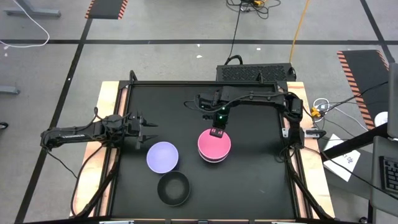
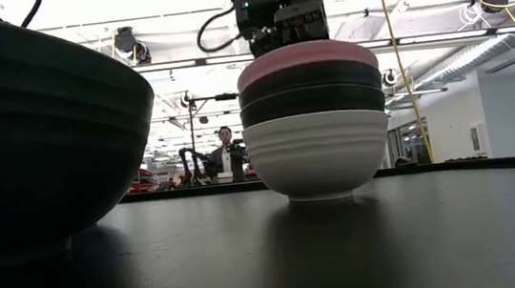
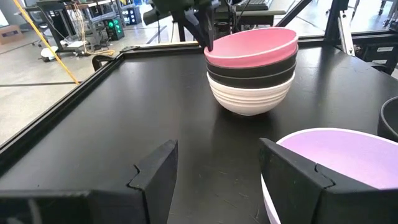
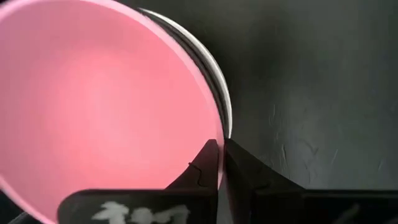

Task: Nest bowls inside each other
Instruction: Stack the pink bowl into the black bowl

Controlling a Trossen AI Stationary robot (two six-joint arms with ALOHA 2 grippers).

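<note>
A pink bowl (image 1: 214, 146) tops a stack (image 2: 311, 109) of two black bowls in a white bowl (image 2: 316, 157), whose foot rests on the black table's middle. My right gripper (image 4: 219, 144) stands above the stack's far side, shut on the pink bowl. A lavender bowl (image 1: 162, 156) sits left of the stack, and a single black bowl (image 1: 173, 188) sits nearer the front edge. My left gripper (image 1: 146, 135) waits open at the table's left, just beside the lavender bowl (image 3: 336, 155), touching nothing. My right gripper pinches the pink bowl's rim (image 4: 217, 134) on its far side, one finger inside the bowl and one outside. The fingers (image 3: 208, 40) come from above, pointing steeply down. The pink bowl sits nested in the black bowl beneath it, mouth up.
A raised frame (image 1: 118, 124) runs round the black table. Bare tabletop lies right of the stack (image 1: 261, 162) and along the far side. The lone black bowl (image 2: 34, 119) looms close to the low camera. A person (image 2: 228, 152) stands far off in the room behind.
</note>
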